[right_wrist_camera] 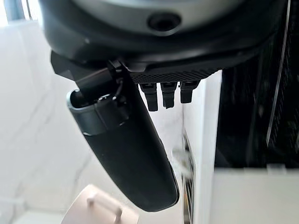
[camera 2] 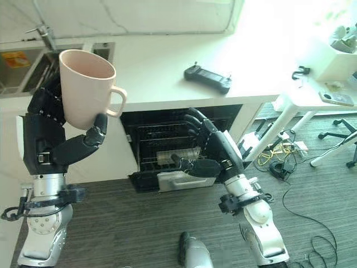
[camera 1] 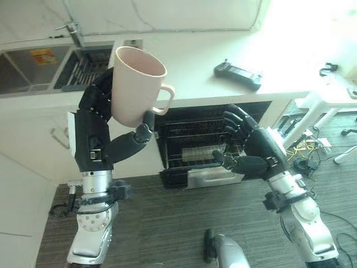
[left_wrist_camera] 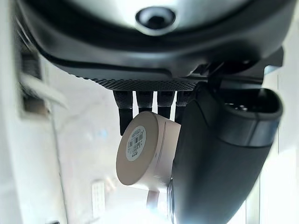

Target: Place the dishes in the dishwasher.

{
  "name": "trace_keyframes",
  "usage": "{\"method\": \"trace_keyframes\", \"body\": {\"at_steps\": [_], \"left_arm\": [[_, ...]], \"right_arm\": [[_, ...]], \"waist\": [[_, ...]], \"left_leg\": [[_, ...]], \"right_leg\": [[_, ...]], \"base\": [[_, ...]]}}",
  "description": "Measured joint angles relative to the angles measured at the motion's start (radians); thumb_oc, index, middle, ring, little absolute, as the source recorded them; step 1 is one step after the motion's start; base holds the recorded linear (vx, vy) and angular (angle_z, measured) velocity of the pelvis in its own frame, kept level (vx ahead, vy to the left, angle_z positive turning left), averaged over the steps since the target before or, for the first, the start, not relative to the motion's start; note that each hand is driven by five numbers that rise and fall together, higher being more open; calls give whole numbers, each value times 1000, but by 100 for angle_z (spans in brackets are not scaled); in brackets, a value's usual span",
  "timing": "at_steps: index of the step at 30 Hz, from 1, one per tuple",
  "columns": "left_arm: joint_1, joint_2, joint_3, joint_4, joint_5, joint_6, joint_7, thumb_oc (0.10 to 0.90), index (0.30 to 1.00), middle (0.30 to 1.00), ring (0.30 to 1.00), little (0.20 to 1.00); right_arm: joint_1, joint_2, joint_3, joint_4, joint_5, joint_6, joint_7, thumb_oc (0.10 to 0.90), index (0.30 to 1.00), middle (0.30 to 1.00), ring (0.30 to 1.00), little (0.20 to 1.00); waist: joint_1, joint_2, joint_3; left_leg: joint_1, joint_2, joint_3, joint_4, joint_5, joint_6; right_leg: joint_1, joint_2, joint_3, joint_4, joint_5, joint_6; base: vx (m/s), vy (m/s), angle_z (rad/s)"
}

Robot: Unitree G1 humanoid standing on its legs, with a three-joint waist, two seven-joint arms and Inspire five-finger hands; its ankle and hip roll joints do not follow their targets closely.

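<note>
From the head views, my left hand (camera 1: 97,131) grips a pink mug (camera 1: 135,84) upright above the open dishwasher (camera 1: 206,142); my right hand (camera 1: 254,148) hovers empty, fingers loosely spread. The left wrist view shows fingers wrapping the mug's base. Next, I judge, lower it into the rack.

Pink mug (camera 2: 86,84) in left hand (camera 2: 53,131)

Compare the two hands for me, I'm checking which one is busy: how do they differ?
The left hand is curled round a pink mug, held upright above the counter edge; the right hand holds nothing, its fingers relaxed. The left sits higher, the right lower, before the open dishwasher. Both are dark.
</note>
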Motion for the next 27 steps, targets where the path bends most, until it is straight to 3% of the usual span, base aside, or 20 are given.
{"method": "trace_keyframes", "body": {"at_steps": [2,4,6,7,8,9,10,12,13,14,15,17,18,19,23,24,27], "left_arm": [[-1,-1,0,-1,1,0,-4,400,300,300,300,300],[-12,0,-15,3,0,-2,0,400,300,300,300,300],[-32,-1,-52,6,1,-5,-2,400,300,300,300,300],[-49,-1,-76,14,1,-7,-3,400,300,300,300,300],[-36,-4,-96,23,2,-16,-1,400,300,300,300,300],[-17,-4,-97,23,7,-24,-1,400,300,300,300,300],[-6,-9,-97,25,12,-27,-1,400,300,300,300,300],[-13,-13,-97,36,20,-32,0,400,300,300,300,300],[-29,-15,-98,54,20,-45,0,400,300,300,300,300],[-33,-36,-99,66,23,-47,-1,400,300,300,300,300],[-31,-39,-100,65,25,-50,0,400,300,300,300,300],[-41,-38,-102,67,37,-57,0,400,300,300,300,300],[-47,-38,-97,67,38,-69,2,400,300,300,300,300],[-54,-38,-93,67,37,-70,10,400,300,300,300,300],[-75,-28,-93,69,42,-74,26,400,300,300,300,300],[-78,-24,-94,68,46,-73,29,400,300,300,300,300],[-97,-7,-98,69,57,-73,41,400,300,300,300,300]], "right_arm": [[13,-20,-8,0,18,0,-6,800,900,900,900,900],[40,-25,-24,0,18,-1,-8,800,900,900,900,900],[63,-26,-36,0,18,-1,-17,800,900,900,900,900],[66,-25,-36,0,18,-1,-22,800,900,900,900,900],[66,-20,-25,0,18,-1,-22,800,900,900,900,900],[74,-15,-25,0,18,-1,-16,800,900,900,900,900],[95,-10,-26,0,18,-1,-15,800,900,900,900,900],[130,-12,-21,0,17,-1,-16,800,900,900,900,900],[125,-11,-18,2,17,-1,-15,800,900,900,900,900],[122,-27,-22,-2,17,-1,-12,800,900,900,900,900],[117,-29,-27,-3,17,-1,-12,800,900,900,900,900],[86,-20,-24,7,16,15,-11,800,900,900,900,900],[72,-21,-17,7,14,19,-11,800,900,900,900,900],[47,-18,-6,7,14,19,-12,800,900,900,900,900],[-13,-4,3,2,13,18,-25,800,900,900,900,900],[-9,1,3,2,13,18,-29,800,900,900,900,900],[-5,3,3,2,12,18,-34,800,900,900,900,900]], "waist": [[-30,2,-1],[-53,-1,0],[-60,-8,-7],[-60,-8,-7],[-54,-5,-9],[-55,0,-12],[-64,8,-11],[-94,26,-11],[-94,37,-7],[-97,42,-11],[-91,39,-16],[-56,60,-16],[-27,41,-12],[-20,28,-11],[-26,9,-8],[-25,20,-7],[-23,15,-7]], "left_leg": [[-15,-14,43,-21,17,-13],[-31,-5,155,-22,96,2],[-42,-2,238,-17,102,9],[-61,-29,228,-19,85,-1],[-88,-165,126,-15,-27,25],[-111,-228,120,4,-70,57],[-126,-266,155,19,-96,99],[-140,-246,199,-8,-102,161],[-161,-231,170,-17,-120,160],[-204,-234,158,2,-113,166],[-229,-254,139,19,-114,149],[-270,-264,33,35,-112,154],[-261,-264,25,15,-95,159],[-259,-265,14,15,-93,162],[-249,-247,14,-1,-84,177],[-238,-227,20,-28,-61,187],[-221,-237,63,-10,-52,174]], "right_leg": [[46,17,-3,-43,-12,-17],[80,27,-25,-51,-36,-52],[83,25,-44,-71,-36,-60],[84,28,-50,-81,-29,-66],[84,33,-41,-104,-8,-69],[84,41,-39,-122,7,-61],[88,51,-62,-131,19,-49],[75,83,-109,-92,9,-24],[25,82,-100,-8,-18,32],[-41,44,-17,119,-74,18],[-33,-7,39,109,-99,61],[-9,21,-16,-2,-42,49],[6,32,-17,-39,-13,31],[22,41,-27,-71,4,36],[70,63,-41,-176,36,80],[85,59,-72,-181,24,100],[91,-17,-96,-88,-4,90]], "base": [[179,-261,-7],[116,-163,12],[71,-29,23],[71,32,11],[47,32,2],[21,34,-5],[-5,58,21],[8,62,55],[44,59,78],[55,65,80],[43,49,92],[44,75,58],[61,116,21],[87,150,0],[137,170,-19],[196,198,-40],[168,200,-22]]}}
